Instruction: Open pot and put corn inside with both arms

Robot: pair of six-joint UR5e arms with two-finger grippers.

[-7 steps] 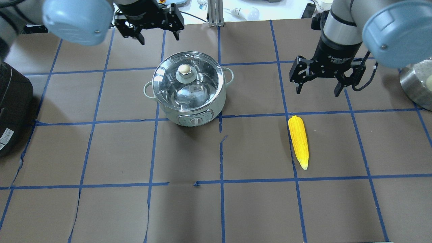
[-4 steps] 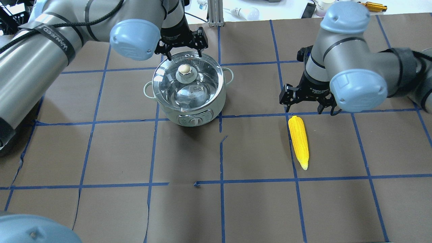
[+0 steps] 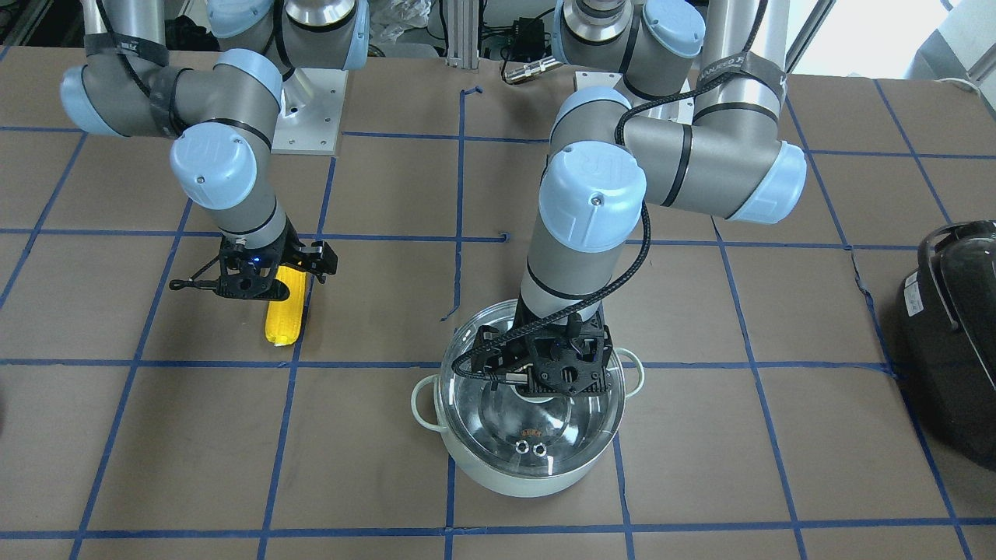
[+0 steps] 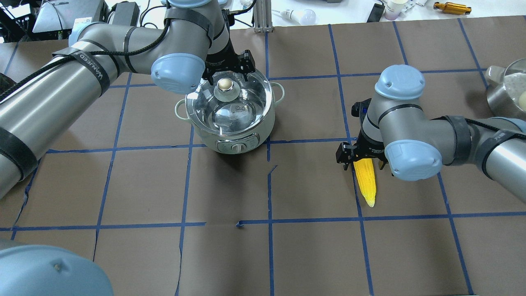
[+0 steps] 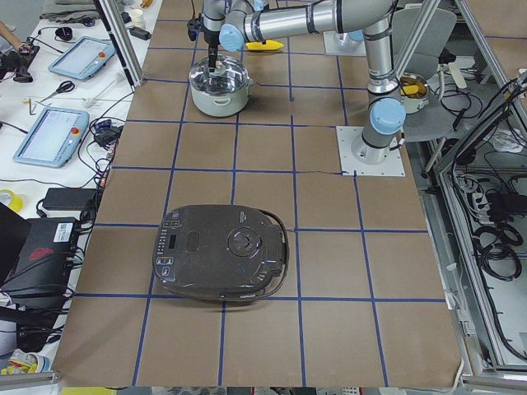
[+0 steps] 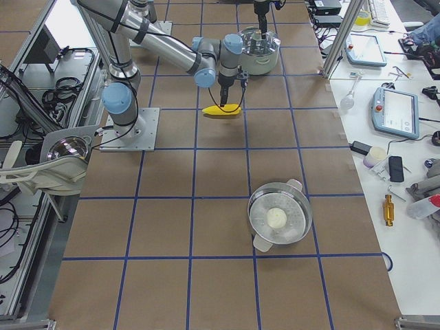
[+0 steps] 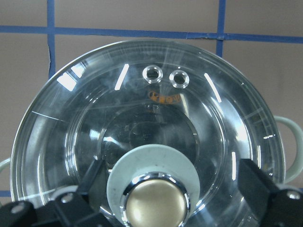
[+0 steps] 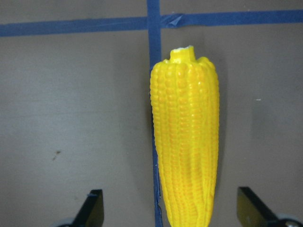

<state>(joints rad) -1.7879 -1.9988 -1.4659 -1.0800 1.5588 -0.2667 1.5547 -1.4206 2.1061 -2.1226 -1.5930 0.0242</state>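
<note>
Fingers on both sides are spread, holding nothing: left gripper (image 7: 170, 165) straddles the knob (image 7: 156, 205) on the lidded pot (image 4: 246, 135), right gripper (image 8: 169, 193) straddles the corn (image 8: 187, 142) lying on the worktop (image 4: 312, 185), well apart. I'd centre and drop lower before squeezing so nothing slips or rolls.

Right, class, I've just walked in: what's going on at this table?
The robot is only getting into position. Its left hand hangs open over the pot, with a finger on each side of the knob of the glass lid, which is on the pot. Its right hand is open over the corn, which lies on the table between the fingers. Nothing is gripped or lifted yet.
</note>
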